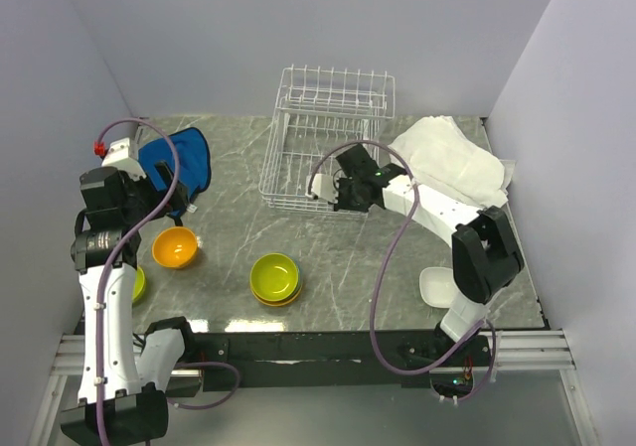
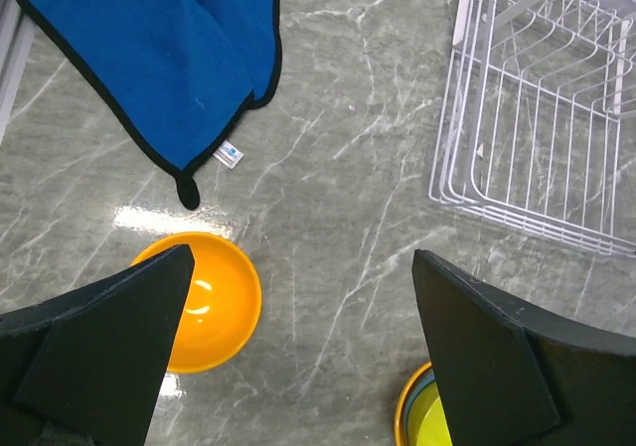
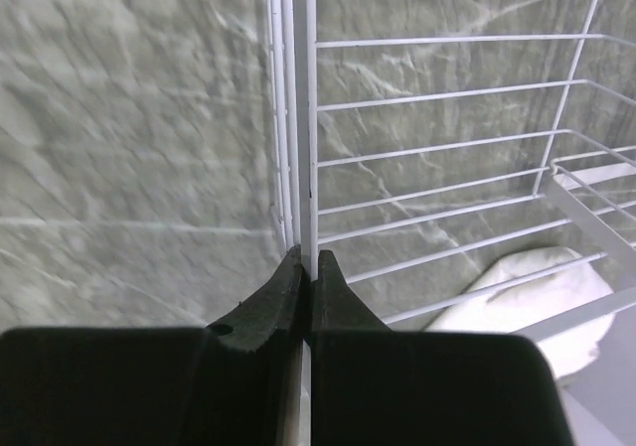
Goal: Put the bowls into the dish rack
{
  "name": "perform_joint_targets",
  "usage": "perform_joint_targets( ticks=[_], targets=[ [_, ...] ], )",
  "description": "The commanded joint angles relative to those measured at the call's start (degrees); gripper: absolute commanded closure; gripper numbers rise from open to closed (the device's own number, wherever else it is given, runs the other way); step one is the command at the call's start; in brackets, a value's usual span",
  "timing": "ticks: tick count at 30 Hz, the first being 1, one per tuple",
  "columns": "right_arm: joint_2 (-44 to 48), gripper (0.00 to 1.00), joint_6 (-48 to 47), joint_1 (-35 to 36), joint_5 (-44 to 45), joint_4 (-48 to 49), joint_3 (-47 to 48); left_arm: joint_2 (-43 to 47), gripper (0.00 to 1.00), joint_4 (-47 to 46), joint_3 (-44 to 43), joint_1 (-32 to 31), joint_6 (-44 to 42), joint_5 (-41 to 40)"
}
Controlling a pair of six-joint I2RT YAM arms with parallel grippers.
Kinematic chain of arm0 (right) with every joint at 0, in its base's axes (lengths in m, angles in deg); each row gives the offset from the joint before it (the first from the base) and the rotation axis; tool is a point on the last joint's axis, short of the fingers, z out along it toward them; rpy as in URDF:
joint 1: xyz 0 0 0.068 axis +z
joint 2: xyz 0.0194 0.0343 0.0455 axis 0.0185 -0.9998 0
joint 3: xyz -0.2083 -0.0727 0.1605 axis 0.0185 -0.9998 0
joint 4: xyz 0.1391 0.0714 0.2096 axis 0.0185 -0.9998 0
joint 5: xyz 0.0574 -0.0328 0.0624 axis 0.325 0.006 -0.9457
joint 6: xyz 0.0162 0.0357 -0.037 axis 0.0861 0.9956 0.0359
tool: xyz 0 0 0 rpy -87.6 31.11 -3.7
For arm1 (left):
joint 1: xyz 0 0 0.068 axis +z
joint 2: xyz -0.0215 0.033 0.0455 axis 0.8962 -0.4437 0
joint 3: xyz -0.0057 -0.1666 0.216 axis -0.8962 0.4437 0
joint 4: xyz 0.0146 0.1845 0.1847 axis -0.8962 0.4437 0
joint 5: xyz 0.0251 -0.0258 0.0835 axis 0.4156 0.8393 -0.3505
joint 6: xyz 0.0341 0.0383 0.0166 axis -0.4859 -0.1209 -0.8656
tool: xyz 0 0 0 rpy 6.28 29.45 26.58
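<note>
The white wire dish rack (image 1: 328,133) stands at the back centre, with no bowl in it; it also shows in the left wrist view (image 2: 537,118). My right gripper (image 1: 343,193) is shut on a wire of the rack's near right rim (image 3: 310,168), fingertips pinched together (image 3: 308,263). My left gripper (image 1: 117,183) hangs open and empty (image 2: 298,347) high above the table. An orange bowl (image 1: 175,247) (image 2: 204,302) sits below its left finger. A stack of bowls (image 1: 275,277) with lime green on top lies at centre front; light blue and orange rims show under it (image 2: 422,411). Another lime bowl (image 1: 138,283) peeks from behind my left arm.
A blue cloth (image 1: 179,163) (image 2: 159,59) lies at the back left. A crumpled white cloth (image 1: 452,158) lies right of the rack. A small white dish (image 1: 437,287) sits at the front right by my right arm's base. Walls close in on three sides.
</note>
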Motion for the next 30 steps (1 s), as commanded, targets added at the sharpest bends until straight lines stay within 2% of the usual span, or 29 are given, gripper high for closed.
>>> perform_joint_targets(
  ticks=[1, 7, 21, 30],
  targets=[
    [6.3, 1.0, -11.6, -1.7, 4.3, -2.6, -1.2, 0.9, 0.01, -2.5, 0.2, 0.1, -1.3, 1.9],
    [7.5, 1.0, -11.8, -4.2, 4.4, -5.5, -2.2, 1.1, 0.01, -3.2, 1.0, 0.1, -1.3, 2.2],
    [15.4, 1.0, -15.1, -4.6, 3.5, -8.7, -9.7, 0.8, 0.02, -3.4, 1.9, 0.1, -2.1, 2.7],
    [14.7, 1.0, -13.8, -7.7, 5.1, -7.1, -10.1, 0.5, 0.01, -3.8, 3.2, 0.0, -2.4, 3.6]
  ],
)
